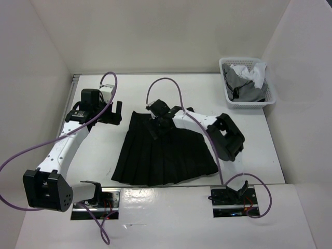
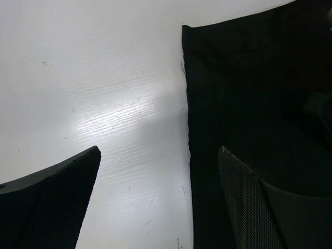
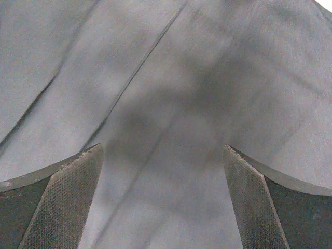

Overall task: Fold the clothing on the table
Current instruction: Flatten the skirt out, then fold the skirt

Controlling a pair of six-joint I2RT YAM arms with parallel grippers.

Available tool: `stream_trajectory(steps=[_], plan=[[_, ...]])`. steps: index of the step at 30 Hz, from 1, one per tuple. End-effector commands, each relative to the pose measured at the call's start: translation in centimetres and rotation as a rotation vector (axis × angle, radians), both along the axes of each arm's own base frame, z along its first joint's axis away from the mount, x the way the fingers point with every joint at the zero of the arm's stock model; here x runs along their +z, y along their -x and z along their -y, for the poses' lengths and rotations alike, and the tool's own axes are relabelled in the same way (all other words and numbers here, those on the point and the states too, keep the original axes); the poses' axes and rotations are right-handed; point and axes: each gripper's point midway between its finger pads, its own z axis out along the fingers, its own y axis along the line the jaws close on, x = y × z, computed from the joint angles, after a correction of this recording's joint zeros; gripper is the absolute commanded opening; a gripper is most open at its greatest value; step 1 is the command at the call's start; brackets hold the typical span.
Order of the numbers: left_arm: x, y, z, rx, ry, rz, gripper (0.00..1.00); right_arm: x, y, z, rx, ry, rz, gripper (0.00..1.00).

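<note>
The clothing, a black pleated skirt [image 1: 166, 153], lies spread flat on the white table [image 1: 254, 140], its narrower waistband at the far end. My left gripper [image 1: 115, 114] stands open just left of the waistband. In the left wrist view the left gripper [image 2: 160, 150] straddles the skirt's [image 2: 244, 104] side edge, one finger over bare table [image 2: 104, 78] and the other over fabric. My right gripper [image 1: 158, 126] hangs open over the skirt's upper middle. In the right wrist view the right gripper [image 3: 163, 148] holds nothing, and the pleated cloth [image 3: 171, 78] fills the frame.
A white plastic basket [image 1: 267, 97] with grey and white garments [image 1: 244, 78] stands at the table's far right corner. White walls close in the table at the back and both sides. A metal rail runs along the far left edge [image 1: 75, 78].
</note>
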Motion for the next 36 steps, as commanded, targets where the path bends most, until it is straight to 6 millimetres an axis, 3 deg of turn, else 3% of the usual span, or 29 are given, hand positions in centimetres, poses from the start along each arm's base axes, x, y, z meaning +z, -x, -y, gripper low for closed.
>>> stream_trajectory(steps=[1, 3, 5, 6, 8, 9, 10, 12, 13, 14, 16, 17, 18, 20, 21, 24, 28, 33, 34, 35, 36], plan=[[2.2, -0.7, 1.1, -0.047, 0.046, 0.06, 1.0, 10.8, 1.4, -1.5, 0.12, -0.168, 0.127, 0.99], [1.9, -1.5, 2.0, -0.107, 0.065, 0.042, 1.0, 16.3, 1.2, -1.2, 0.139, -0.233, 0.242, 0.99], [1.3, -2.8, 2.7, -0.139, 0.082, 0.015, 1.0, 19.0, 0.6, 0.0, 0.13, -0.261, 0.316, 0.99], [1.0, -3.2, 3.1, -0.166, 0.089, 0.003, 1.0, 20.6, 0.3, 1.4, 0.109, -0.273, 0.358, 0.99], [-1.2, -4.0, 3.9, -0.208, 0.089, -0.055, 1.0, 21.7, -1.8, 4.5, 0.044, -0.288, 0.4, 0.99], [-1.1, -4.8, 4.2, -0.216, 0.097, -0.051, 1.0, 20.9, -2.1, 6.0, 0.045, -0.274, 0.387, 0.99], [-3.1, -5.4, 4.4, -0.229, 0.099, -0.102, 0.97, 21.4, -3.8, 9.0, -0.014, -0.279, 0.409, 0.99], [-3.7, -6.7, 4.9, -0.257, 0.109, -0.117, 0.93, 20.0, -4.6, 11.7, -0.049, -0.275, 0.383, 0.99], [-5.6, -7.3, 4.7, -0.26, 0.117, -0.162, 0.89, 19.7, -4.9, 13.0, -0.052, -0.266, 0.384, 0.99], [-6.2, -7.8, 5.0, -0.266, 0.126, -0.176, 0.8, 19.2, -5.7, 15.0, -0.088, -0.257, 0.384, 0.99], [-7.9, -9.2, 4.9, -0.27, 0.134, -0.213, 0.71, 18.2, -5.6, 16.8, -0.106, -0.229, 0.382, 0.96], [-8.3, -9.7, 4.9, -0.27, 0.134, -0.219, 0.58, 17.1, -5.5, 17.8, -0.128, -0.216, 0.362, 0.96], [-9.7, -10.1, 4.6, -0.258, 0.137, -0.25, 0.54, 17.1, -5.3, 17.9, -0.121, -0.21, 0.365, 0.95], [-9.7, -11.7, 4.6, -0.269, 0.128, -0.227, 0.53, 16.5, -5.3, 19.0, -0.148, -0.198, 0.348, 0.94], [-10.8, -12.0, 4.9, -0.277, 0.142, -0.249, 0.53, 16.3, -5.2, 19.1, -0.14, -0.188, 0.343, 0.94], [-11.6, -13.0, 5.5, -0.297, 0.171, -0.264, 0.53, 16.7, -5.4, 20.0, -0.153, -0.182, 0.359, 0.94], [-12.2, -13.1, 6.7, -0.319, 0.206, -0.281, 0.53, 17.1, -5.4, 20.4, -0.162, -0.184, 0.368, 0.94], [-13.5, -13.3, 7.0, -0.33, 0.227, -0.309, 0.53, 15.9, -5.8, 20.9, -0.168, -0.173, 0.346, 0.94], [-13.6, -13.1, 7.0, -0.329, 0.228, -0.319, 0.5, 15.3, -5.9, 20.9, -0.168, -0.168, 0.333, 0.94], [-14.0, -13.0, 7.2, -0.333, 0.236, -0.328, 0.48, 16.0, -6.3, 20.8, -0.167, -0.175, 0.353, 0.94], [-14.0, -13.0, 7.2, -0.333, 0.236, -0.328, 0.47, 15.0, -6.4, 20.8, -0.168, -0.167, 0.329, 0.94]])
